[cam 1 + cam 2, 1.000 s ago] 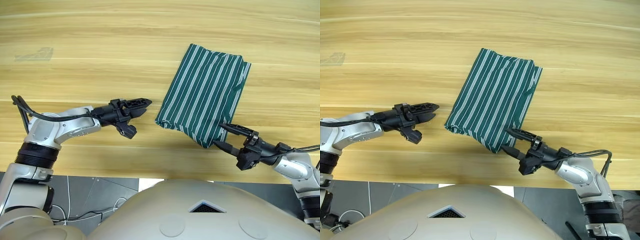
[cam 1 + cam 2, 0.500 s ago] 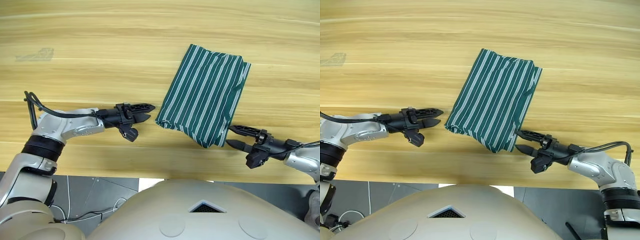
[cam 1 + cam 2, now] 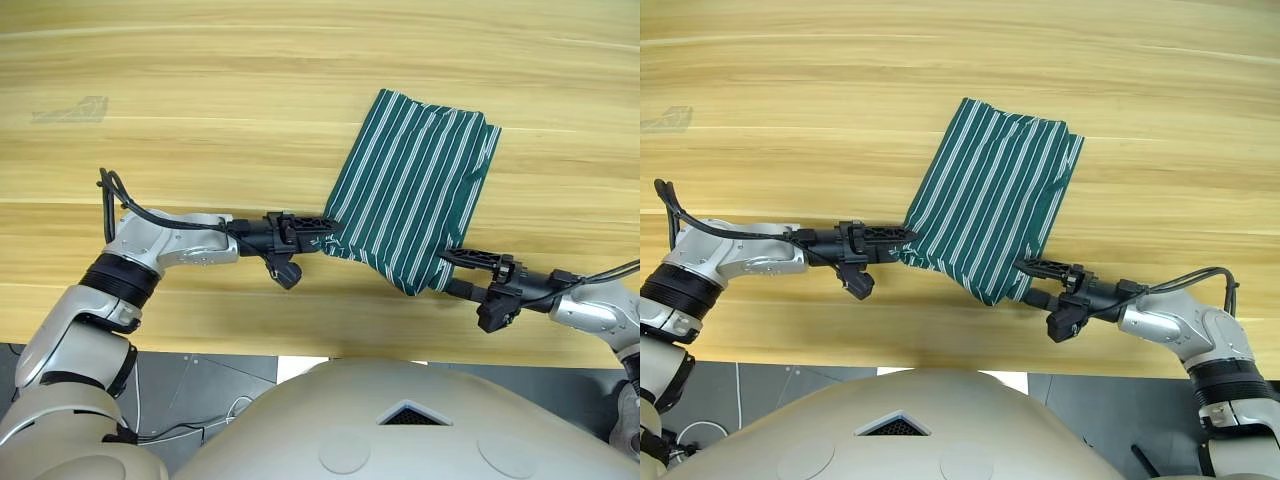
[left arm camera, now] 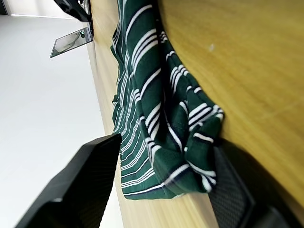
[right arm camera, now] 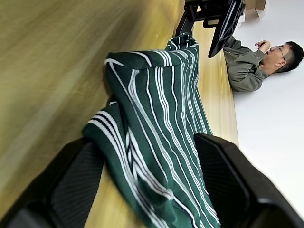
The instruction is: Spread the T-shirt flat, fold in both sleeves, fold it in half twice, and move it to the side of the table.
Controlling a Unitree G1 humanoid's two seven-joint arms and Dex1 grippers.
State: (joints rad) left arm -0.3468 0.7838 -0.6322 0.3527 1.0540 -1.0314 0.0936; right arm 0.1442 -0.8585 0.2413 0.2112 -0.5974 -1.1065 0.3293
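The T-shirt (image 3: 415, 205), dark green with white stripes, lies folded into a compact rectangle right of the table's middle. My left gripper (image 3: 333, 222) sits low at the shirt's near left corner. It is open, and in the left wrist view that corner of the T-shirt (image 4: 156, 118) lies between the two fingers (image 4: 85, 175). My right gripper (image 3: 447, 268) is at the near right corner, also open. In the right wrist view the folded edge of the T-shirt (image 5: 152, 123) sits between its black fingers (image 5: 223, 175).
The wooden table (image 3: 200, 60) stretches wide and bare to the left of and beyond the shirt. A faint pale mark (image 3: 68, 108) lies at the far left. The table's front edge (image 3: 300, 355) runs just behind both grippers.
My left gripper slid right along the table to the shirt's near left corner. My right gripper drew back to the right, then returned to the near right corner. The shirt stayed put.
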